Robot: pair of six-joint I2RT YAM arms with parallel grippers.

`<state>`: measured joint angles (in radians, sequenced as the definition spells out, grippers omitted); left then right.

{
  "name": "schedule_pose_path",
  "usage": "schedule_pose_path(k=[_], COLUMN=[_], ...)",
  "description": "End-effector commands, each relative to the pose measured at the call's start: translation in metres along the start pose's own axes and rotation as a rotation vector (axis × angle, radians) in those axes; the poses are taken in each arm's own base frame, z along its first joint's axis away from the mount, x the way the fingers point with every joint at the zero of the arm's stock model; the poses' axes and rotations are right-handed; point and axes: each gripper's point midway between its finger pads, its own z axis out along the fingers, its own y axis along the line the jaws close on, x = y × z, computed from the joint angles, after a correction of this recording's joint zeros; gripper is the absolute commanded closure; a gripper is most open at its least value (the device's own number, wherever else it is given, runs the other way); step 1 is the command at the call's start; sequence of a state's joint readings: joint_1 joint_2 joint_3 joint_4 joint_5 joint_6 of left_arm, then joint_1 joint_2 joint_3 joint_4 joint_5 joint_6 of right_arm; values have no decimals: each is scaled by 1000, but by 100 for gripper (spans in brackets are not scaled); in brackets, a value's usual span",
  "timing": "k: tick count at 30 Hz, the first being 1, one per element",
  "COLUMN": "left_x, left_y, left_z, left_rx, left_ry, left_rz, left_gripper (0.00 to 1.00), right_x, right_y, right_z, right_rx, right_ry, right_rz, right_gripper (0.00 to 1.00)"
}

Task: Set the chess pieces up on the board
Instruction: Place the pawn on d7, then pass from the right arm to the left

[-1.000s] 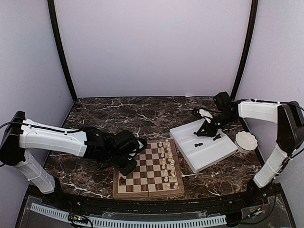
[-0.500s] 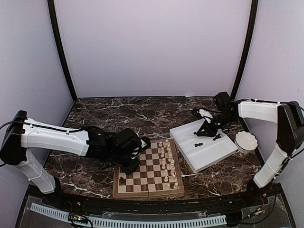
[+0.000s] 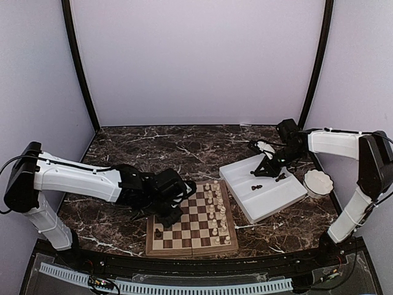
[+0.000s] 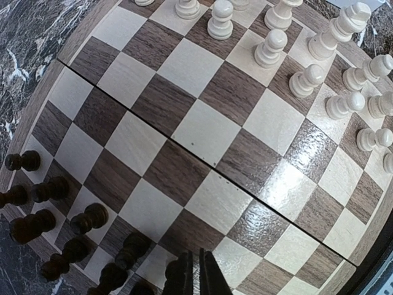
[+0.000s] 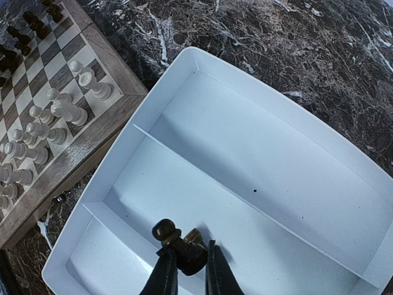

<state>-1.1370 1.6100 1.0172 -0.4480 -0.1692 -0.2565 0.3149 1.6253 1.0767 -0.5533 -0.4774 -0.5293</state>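
The board lies near the front, with cream-white pieces on its right columns. Dark chess pieces stand in a row along its left edge in the left wrist view. My left gripper hangs over the board beside that row, fingers pressed together with nothing between them. My right gripper is down in the white tray, shut on a dark pawn, and a brownish bit shows just behind the pawn. In the top view my right gripper reaches into the tray.
One more dark piece lies loose on the tray floor, another further right. A small white bowl stands right of the tray. White pieces crowd the board edge nearest the tray. Dark marble table all round.
My left gripper has closed its fingers and shifted a little right over the board's left side. The right arm and its pawn have not moved.
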Motion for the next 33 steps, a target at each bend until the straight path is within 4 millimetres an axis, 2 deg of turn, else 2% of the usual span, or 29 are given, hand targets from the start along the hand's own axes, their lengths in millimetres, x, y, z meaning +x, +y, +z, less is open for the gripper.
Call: schedule_pose_path(k=[1,4,6,8,9,10,11,12,13,14,15,16,17,18,19,20,22,27,33], left_x=[-28,-67,-101,-137,-147,-166,-176,-193,-201,-215,-222,-235,-239,-249,-251,-259,-265,-274,-277], left_y=[-4,-4,-4,-4,2,-5,1,-5,1,-5,-3,-8,-11,-12,-16,-18,-28,-42,-48], left_z=[-23,-54,-79,-105,-109,-122,-121,-134,-129,-140,-135,-147,-140,-147,-140,-146,-134,-129,-123], left_rx=[16,27,54,116,137,218,247,336,367,439,471,531,572,598,634,662,721,825,869], left_ry=[-78,-221,-347,-477,-509,-575,-592,-646,-647,-690,-690,-731,-717,-751,-733,-755,-725,-686,-671], left_rz=[12,2,-25,-71,-98,-126,-157,-184,-236,-239,-275,-270,-289,-290,-303,-300,-304,-322,-333], left_gripper=[88,78,65,56,54,52,52,51,51,51,51,51,51,52,52,53,54,56,61], right_x=[-7,-20,-36,-50,-59,-66,-72,-77,-82,-87,-91,-96,-100,-103,-106,-109,-112,-117,-122], right_y=[7,15,22,31,35,39,45,50,56,63,70,75,80,83,87,90,94,102,106], right_z=[-8,-25,-41,-57,-66,-74,-79,-85,-89,-93,-96,-99,-101,-103,-104,-105,-104,-100,-98], right_rx=[-16,-25,-36,-58,-66,-74,-88,-97,-105,-107,-111,-111,-112,-111,-116,-119,-128,-150,-159], right_ry=[-24,-57,-102,-140,-163,-181,-193,-205,-215,-223,-228,-235,-240,-244,-245,-246,-238,-225,-225], right_rz=[-14,-30,-45,-55,-65,-76,-86,-99,-115,-133,-153,-169,-182,-193,-201,-207,-220,-239,-246], right_gripper=[88,88,88,87,87,87,87,87,87,87,87,87,87,86,86,86,86,86,86])
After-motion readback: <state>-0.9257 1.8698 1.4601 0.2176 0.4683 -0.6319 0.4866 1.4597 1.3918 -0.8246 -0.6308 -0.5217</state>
